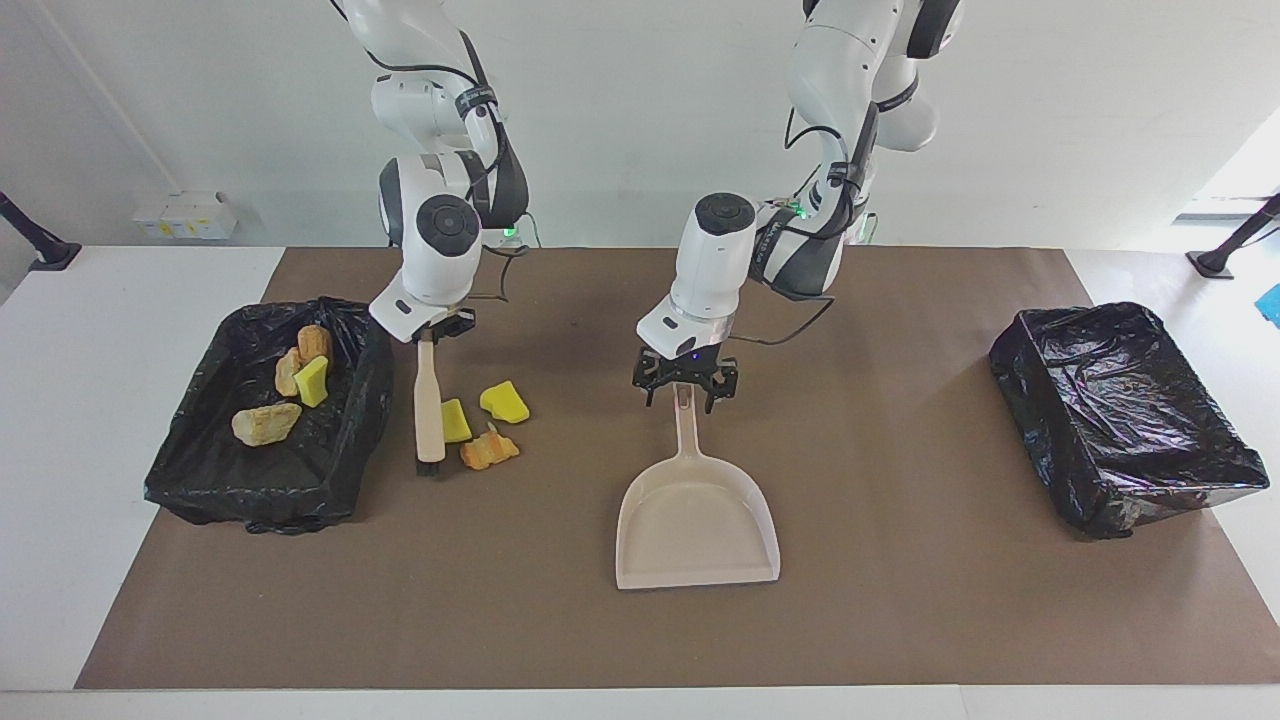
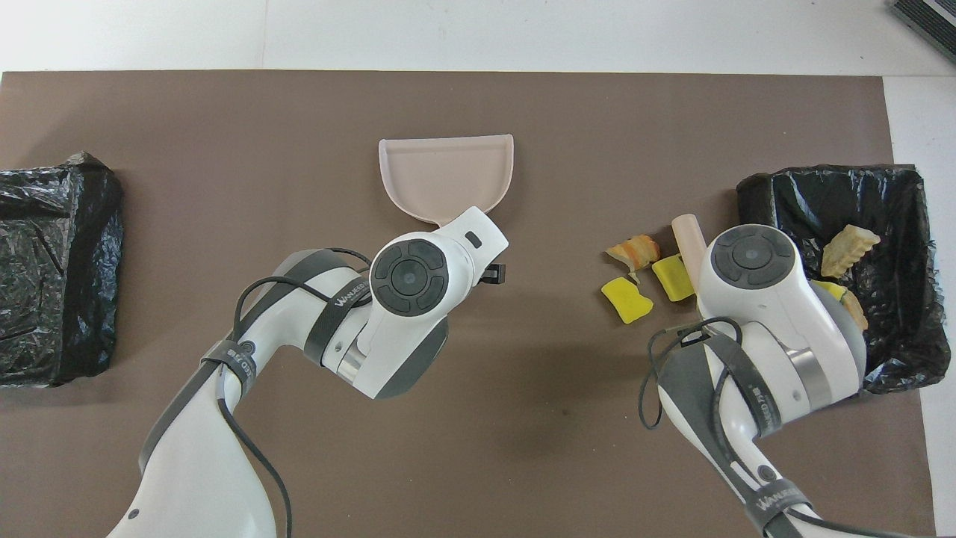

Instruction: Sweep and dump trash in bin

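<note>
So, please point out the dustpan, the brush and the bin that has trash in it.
dustpan (image 1: 697,525), facing view, on its flat pan floor.
brush (image 1: 429,405), facing view, on its beige handle.
bin (image 1: 175,470), facing view, on its black-bagged wall.

Bare mat (image 1: 900,600) (wide) between dustpan (image 1: 697,520) and empty bin (image 1: 1125,415).

This looks like a robot lab, not a home. Two big white robot arms (image 1: 440,220) stand at one edge of a long white table (image 1: 120,300) with a brown paper sheet (image 1: 900,600) on it. The wall (image 1: 620,100) is bare and white, and black camera stands (image 1: 40,240) sit at the table's corners.
</note>
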Robot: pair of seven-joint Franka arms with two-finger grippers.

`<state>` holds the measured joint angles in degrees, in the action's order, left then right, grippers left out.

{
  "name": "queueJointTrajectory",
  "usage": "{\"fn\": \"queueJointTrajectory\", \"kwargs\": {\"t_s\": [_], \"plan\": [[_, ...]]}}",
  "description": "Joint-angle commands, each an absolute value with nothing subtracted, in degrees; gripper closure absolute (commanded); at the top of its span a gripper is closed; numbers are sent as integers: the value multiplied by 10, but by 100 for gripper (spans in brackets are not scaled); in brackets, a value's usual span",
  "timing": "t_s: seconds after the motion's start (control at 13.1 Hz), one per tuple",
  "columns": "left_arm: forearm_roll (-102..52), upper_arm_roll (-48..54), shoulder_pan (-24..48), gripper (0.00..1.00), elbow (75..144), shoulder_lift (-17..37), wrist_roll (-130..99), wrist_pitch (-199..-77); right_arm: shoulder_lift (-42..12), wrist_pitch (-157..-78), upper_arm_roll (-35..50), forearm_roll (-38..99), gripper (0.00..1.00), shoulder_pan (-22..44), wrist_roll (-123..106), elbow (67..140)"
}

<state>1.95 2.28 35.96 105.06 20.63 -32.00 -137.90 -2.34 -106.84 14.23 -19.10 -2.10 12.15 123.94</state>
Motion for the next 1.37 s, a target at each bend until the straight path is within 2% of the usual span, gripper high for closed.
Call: {"fn": "queueJointTrajectory", "kwargs": {"t_s": [0.0,0.15,0.23,0.3,0.38,0.46,0.61,0.91,1.07,1.3], "plan": [[36,12,368,27,1058,203,-341,-1392,-34,-1076,152,-171,100,-27,115,1238],[36,11,367,53,1056,204,-340,-1393,-40,-1076,152,-120,100,-24,115,1231],[41,11,365,74,1057,205,-340,-1397,-42,-1076,154,-96,100,-24,115,1229],[42,11,365,80,1058,205,-340,-1397,-43,-1075,155,-71,100,-19,116,1224],[43,11,363,92,1058,206,-339,-1396,-46,-1070,154,-58,100,-2,117,1216],[43,11,360,100,1058,206,-338,-1393,-47,-1064,154,-50,100,9,129,1209],[44,9,355,100,1058,205,-332,-1390,-47,-1059,152,-62,100,33,179,1200],[55,7,310,100,1051,186,-227,-1374,-50,-1059,152,-87,100,29,181,1193],[55,6,294,100,1042,171,-96,-1327,-52,-1059,152,-87,100,29,181,1188],[54,6,269,100,1016,162,-35,-1268,-52,-1059,153,-82,100,26,178,1192]]}}
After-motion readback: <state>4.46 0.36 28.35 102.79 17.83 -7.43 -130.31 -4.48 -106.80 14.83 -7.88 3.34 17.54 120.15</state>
